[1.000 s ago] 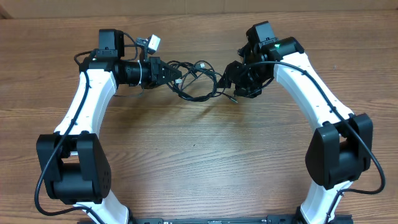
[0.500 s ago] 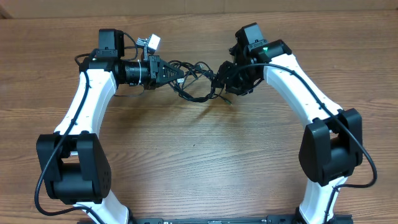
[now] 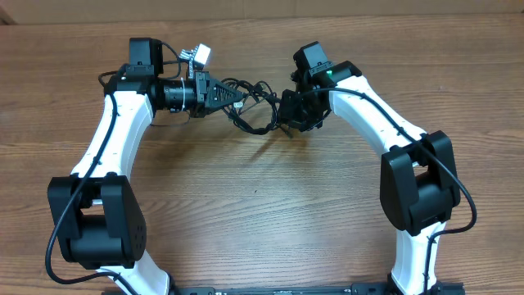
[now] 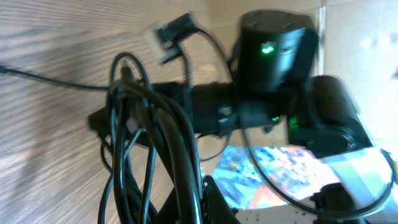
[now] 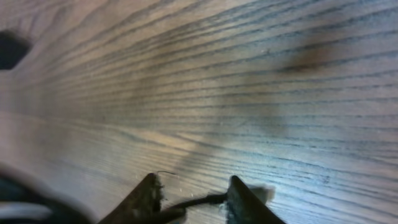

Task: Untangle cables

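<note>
Left jaws are clamped on the cables [image 3: 255, 106], a tangle of thin black loops that runs out from them toward the right jaws. Right jaws stand apart, low over the wooden desk [image 3: 262, 213]. One thin black cord [image 5: 200, 200] crosses the gap between their two fingertips [image 5: 149, 191]; whether it is gripped cannot be told. The tangle fills the space between both sets of jaws. In the left wrist view, the loops hang just ahead, in sharp focus.
</note>
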